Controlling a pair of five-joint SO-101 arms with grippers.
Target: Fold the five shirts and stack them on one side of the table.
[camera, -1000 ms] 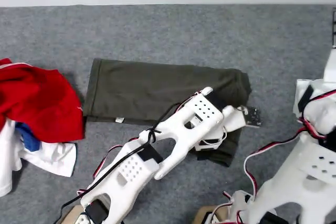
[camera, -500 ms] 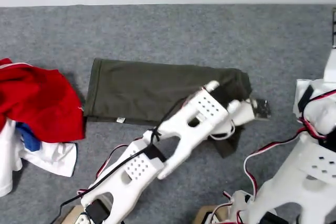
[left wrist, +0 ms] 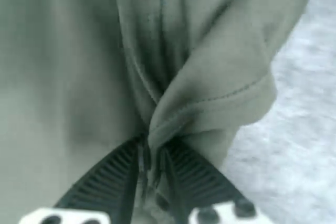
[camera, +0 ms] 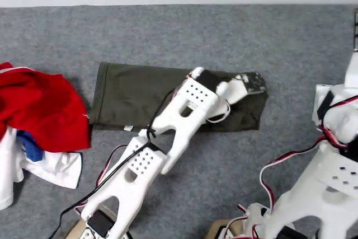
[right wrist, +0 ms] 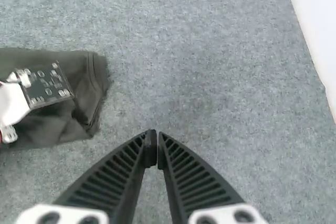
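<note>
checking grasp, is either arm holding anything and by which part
The left gripper pinches the dark olive fabric shirt by a bunched hemmed edge; the right gripper, shut, holds nothing.

The dark olive shirt [camera: 134,96] is plain, with a small white tag [camera: 127,128] at its hem. Beside it lies a plain red shirt [camera: 39,110] with a thin white edge line. Next to that is a white shirt [camera: 53,169], with blue cloth [camera: 28,145] between them. The surface [camera: 224,37] is flecked grey. The left hand [left wrist: 152,153] and right hand [right wrist: 151,142] are ribbed black on white arms with red and black wires.
</note>
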